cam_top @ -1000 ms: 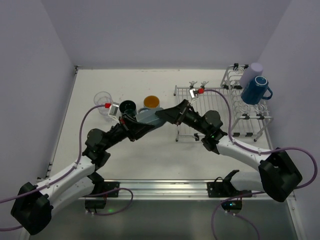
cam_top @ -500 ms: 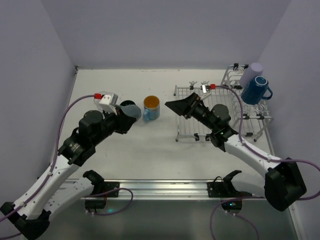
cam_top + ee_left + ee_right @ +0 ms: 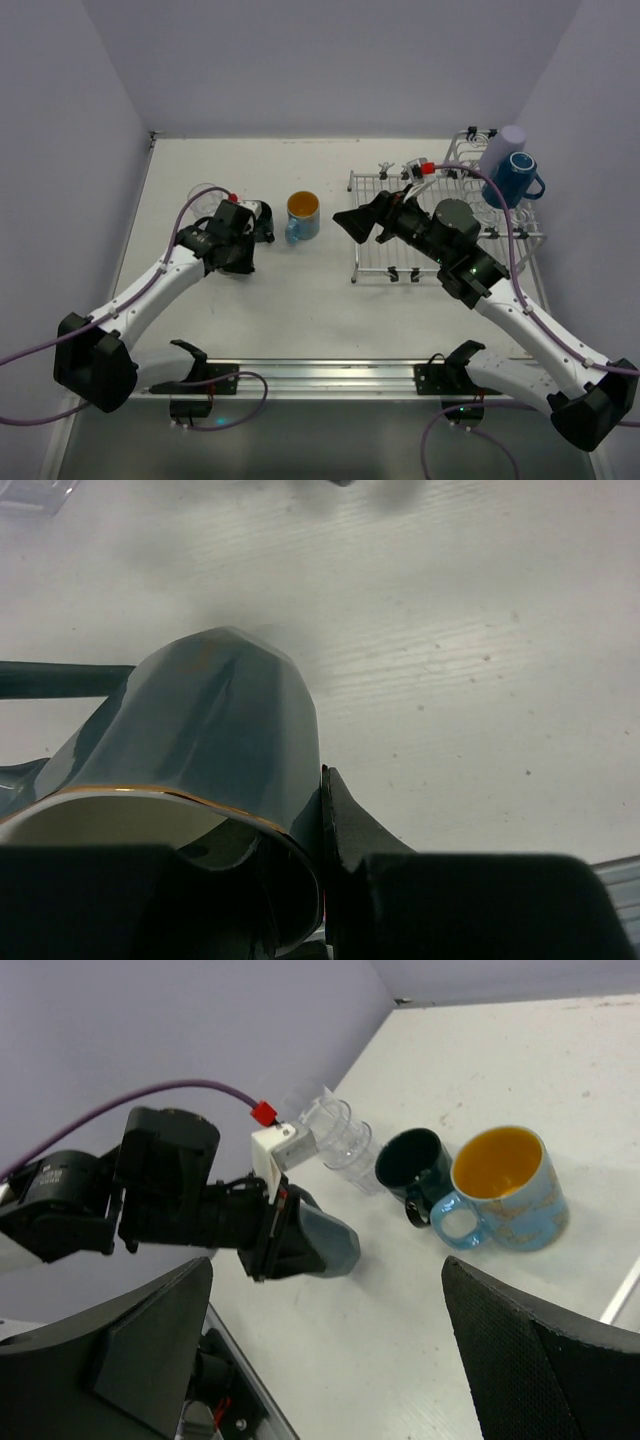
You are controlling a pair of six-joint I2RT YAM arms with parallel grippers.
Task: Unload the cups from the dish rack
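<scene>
On the rack [image 3: 400,248], at its tall basket end, sit two cups side by side: a lavender tumbler [image 3: 503,146] and a dark blue mug [image 3: 510,182]. Three more stand upright on the table [image 3: 320,300] to the left of the rack. They are a clear glass [image 3: 336,1134], a teal mug [image 3: 412,1163] just beside it, and a light blue mug [image 3: 505,1192] with orange inside, close against the teal one. A sixth cup — a second teal mug [image 3: 215,730] — is held nearly upright in the left gripper [image 3: 275,1232]. That gripper's fingers pinch the mug at the rim, and its base points away from the wrist. The right gripper [image 3: 352,222] hangs at the rack's left edge, fingers spread wide with nothing between them.
</scene>
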